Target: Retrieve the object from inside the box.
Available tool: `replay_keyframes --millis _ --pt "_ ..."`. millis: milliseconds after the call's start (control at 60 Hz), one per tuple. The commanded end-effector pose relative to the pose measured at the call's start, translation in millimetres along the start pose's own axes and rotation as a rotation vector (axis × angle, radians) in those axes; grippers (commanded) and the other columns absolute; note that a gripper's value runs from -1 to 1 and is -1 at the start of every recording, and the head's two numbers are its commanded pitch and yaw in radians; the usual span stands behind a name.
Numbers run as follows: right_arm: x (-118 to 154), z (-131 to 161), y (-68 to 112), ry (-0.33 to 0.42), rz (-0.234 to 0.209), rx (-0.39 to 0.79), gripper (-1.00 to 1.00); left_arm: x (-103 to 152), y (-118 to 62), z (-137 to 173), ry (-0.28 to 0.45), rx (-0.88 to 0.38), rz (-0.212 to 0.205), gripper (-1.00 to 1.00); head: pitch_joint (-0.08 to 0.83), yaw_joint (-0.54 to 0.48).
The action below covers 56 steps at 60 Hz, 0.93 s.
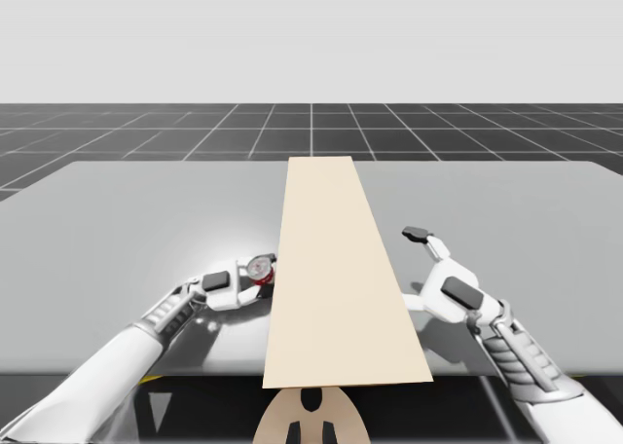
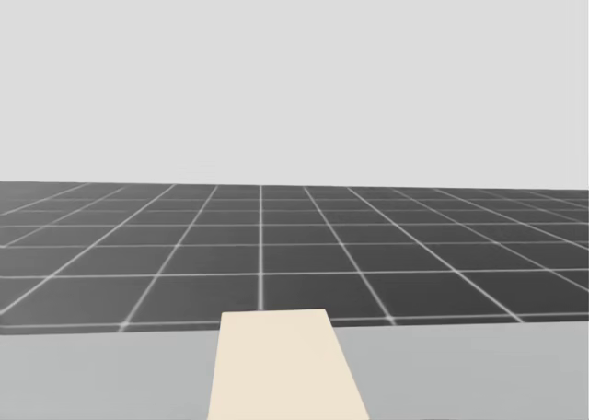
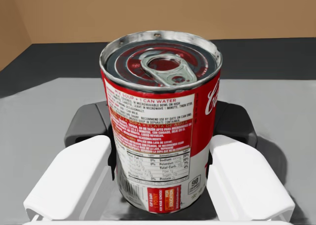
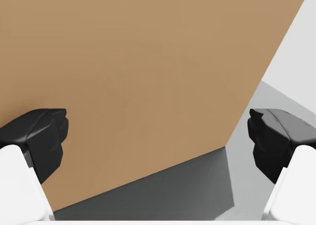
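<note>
A red and white can (image 3: pixel 160 131) with a silver pull-tab lid sits between the fingers of my left gripper (image 3: pixel 160 126), which is shut on it from both sides. In the high view the can (image 1: pixel 260 268) and my left gripper (image 1: pixel 255 275) are right against the left side of the long beige box (image 1: pixel 331 269). The box's brown wall rises just behind the can. My right gripper (image 1: pixel 417 264) stands open at the box's right side. In the right wrist view the brown box wall (image 4: pixel 138 77) lies ahead of that open gripper (image 4: pixel 158 136), with nothing between its fingers.
The grey table (image 1: pixel 117 220) stretches wide on both sides of the box. The box's beige top (image 2: pixel 285 365) runs down the table's middle from the near edge to the far part. A dark gridded floor lies beyond the table.
</note>
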Motion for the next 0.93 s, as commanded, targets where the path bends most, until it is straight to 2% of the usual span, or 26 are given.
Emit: replay_keyframes --millis 17,283,467,700,767,933 --pt "-3.3 7.1 -1.6 0.006 -0.002 0.005 -1.0 26.3 -2.1 51.2 -0.047 0.081 -0.074 1.0 0.004 -0.08" --pt "-8.0 14.0 -9.2 0.011 -0.014 -0.018 -1.0 41.7 -7.7 115.8 -0.127 0.255 -0.099 1.0 -0.003 -0.07" --pt "-9.4 14.6 -12.1 0.017 -0.013 -0.033 -1.0 85.0 3.7 147.1 -0.174 0.376 -0.178 1.0 -0.002 -0.08" --pt "-11.9 14.1 -15.2 0.026 -0.018 -0.042 -1.0 144.7 24.5 146.3 -0.172 0.46 -0.262 1.0 -0.006 -0.08" --pt "-12.2 13.6 -16.1 0.029 -0.02 -0.045 -1.0 169.7 36.2 141.7 -0.173 0.497 -0.294 1.0 -0.006 -0.08" --pt "-14.8 11.3 -16.2 0.033 0.007 -0.054 -1.0 224.6 66.8 132.8 -0.205 0.622 -0.333 1.0 0.001 -0.09"
